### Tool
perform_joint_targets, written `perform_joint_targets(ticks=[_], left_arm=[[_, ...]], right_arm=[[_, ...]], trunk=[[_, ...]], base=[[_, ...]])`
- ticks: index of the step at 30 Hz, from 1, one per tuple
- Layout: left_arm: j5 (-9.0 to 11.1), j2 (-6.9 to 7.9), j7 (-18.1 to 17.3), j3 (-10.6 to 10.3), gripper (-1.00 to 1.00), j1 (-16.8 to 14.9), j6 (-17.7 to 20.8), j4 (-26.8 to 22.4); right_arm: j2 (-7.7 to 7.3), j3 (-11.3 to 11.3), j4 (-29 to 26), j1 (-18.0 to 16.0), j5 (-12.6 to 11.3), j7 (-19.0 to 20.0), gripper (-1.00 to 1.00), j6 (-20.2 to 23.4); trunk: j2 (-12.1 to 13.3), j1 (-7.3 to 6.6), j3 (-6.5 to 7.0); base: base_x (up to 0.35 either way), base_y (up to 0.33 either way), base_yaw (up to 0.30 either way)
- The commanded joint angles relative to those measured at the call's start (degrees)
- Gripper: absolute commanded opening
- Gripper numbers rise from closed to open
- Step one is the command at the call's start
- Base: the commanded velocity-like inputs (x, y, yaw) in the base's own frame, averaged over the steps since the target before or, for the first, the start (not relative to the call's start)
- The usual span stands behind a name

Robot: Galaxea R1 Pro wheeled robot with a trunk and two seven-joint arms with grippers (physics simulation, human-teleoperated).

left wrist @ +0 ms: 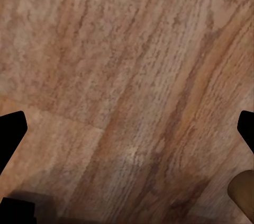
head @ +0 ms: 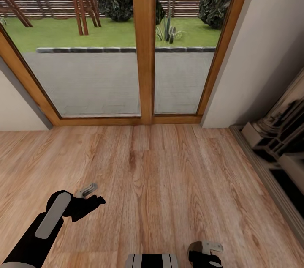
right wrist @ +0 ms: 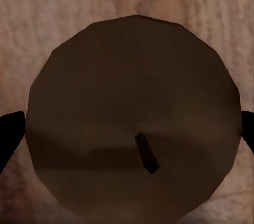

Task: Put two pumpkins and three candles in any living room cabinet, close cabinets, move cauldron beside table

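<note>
While carrying one candle [right wrist: 135,118] in transit, faces a glazed door [head: 143,44] with wooden frame, garden beyond; bare plank floor [head: 169,183] ahead.

Right gripper [head: 205,255], low at the head view's bottom edge: appears closed around the candle. Right wrist view looks straight down onto the candle's round brown top with its short dark wick, a dark fingertip at each side margin, apparently touching the candle's flanks; floor visible around it.

Left gripper [head: 86,192], held out over the floor on the left: fingers spread wide in the left wrist view, nothing between them, planks beneath. Tan rounded shape at that view's corner: cannot be identified.

Ornate fireplace along the right wall, partly cut by the picture's edge; not a cabinet. Pumpkins, cauldron and table not located here.

Step in hand, as judged: ferrying a candle toward a cabinet for stowing.

Next move calls for: turning base and head to find a cabinet, bringing a drawer front into sight, opening it with the free left gripper if shut, then lowering the candle inside upright before releasing. Risk: candle slipping if the grip is shallow during the turn.
</note>
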Motion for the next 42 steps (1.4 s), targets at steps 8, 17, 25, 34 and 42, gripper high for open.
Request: perform_joint_targets(ticks=[8,17,25,34,42], left_arm=[[0.58,0.06,0.6,-0.12,1.0,-0.03,-0.01,-0.05],[0.58,0.05,0.6,-0.12,1.0,-0.03,-0.01,-0.05],[0.57,0.05,0.6,-0.12,1.0,-0.03,-0.01,-0.05],[0.57,0.03,0.6,-0.19,1.0,-0.03,-0.01,-0.05],[0.57,-0.04,0.62,-0.23,1.0,-0.03,-0.01,-0.05]], right_arm=[[-0.01,0.55,0.04,0.03,-1.58,-0.11,-1.0,-0.14],[-0.01,0.55,0.04,0.03,-1.58,-0.11,-1.0,-0.14],[-0.01,0.55,0.04,0.03,-1.58,-0.11,-1.0,-0.14],[-0.08,0.55,-0.04,0.03,-1.58,-0.04,-1.0,-0.21],[-0.09,0.6,-0.13,0.03,-1.58,0.22,-1.0,-1.66]], trunk=[[0.03,-0.07,0.61],[0.05,-0.1,0.83],[0.15,-0.3,2.61],[0.27,-0.54,4.6],[0.38,-0.74,6.37]], base=[[0.0,0.0,0.0],[0.0,0.0,0.0],[0.0,0.0,0.0],[0.0,0.0,0.0],[0.0,0.0,0.0]])
